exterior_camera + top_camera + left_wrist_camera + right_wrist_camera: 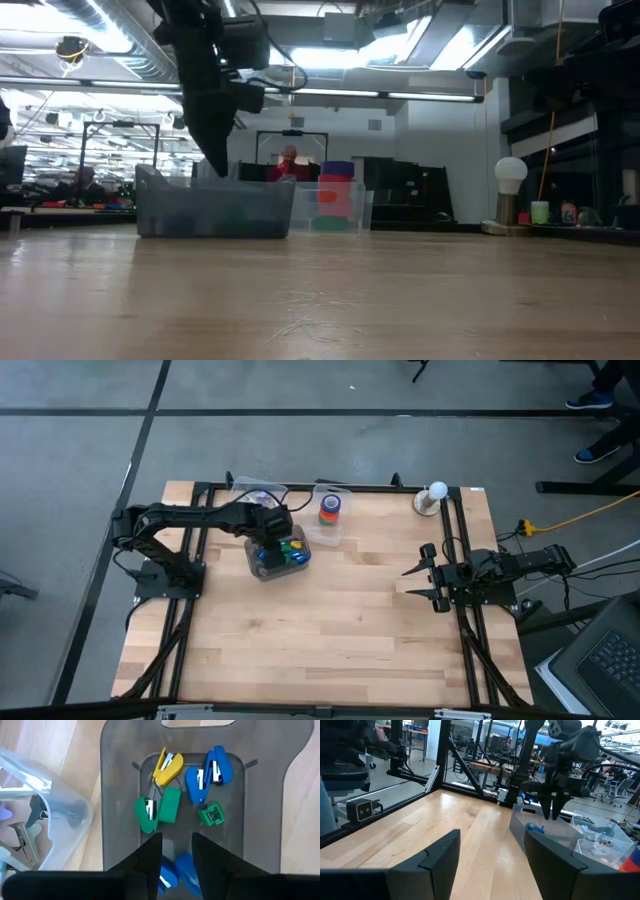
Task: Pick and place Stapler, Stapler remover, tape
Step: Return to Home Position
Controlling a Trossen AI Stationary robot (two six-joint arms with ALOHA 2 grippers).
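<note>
Logged grey bin (120, 795) at upper centre of desk (330, 630), holding blue staplers (215, 767), yellow stapler (167, 766), green stapler (147, 812). Saw tape rolls (331, 508) stacked in clear tub (322, 540) just right of it. Found left gripper (176, 840) over bin, fingers spread, empty. Found right gripper (410, 582) at right edge, fingers spread.

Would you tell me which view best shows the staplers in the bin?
The left wrist view: looking straight into the bin, it separates yellow, green and blue staplers. The high view shows a coloured cluster; the low view mostly the bin's wall; the right wrist view a blue glimpse.
</note>
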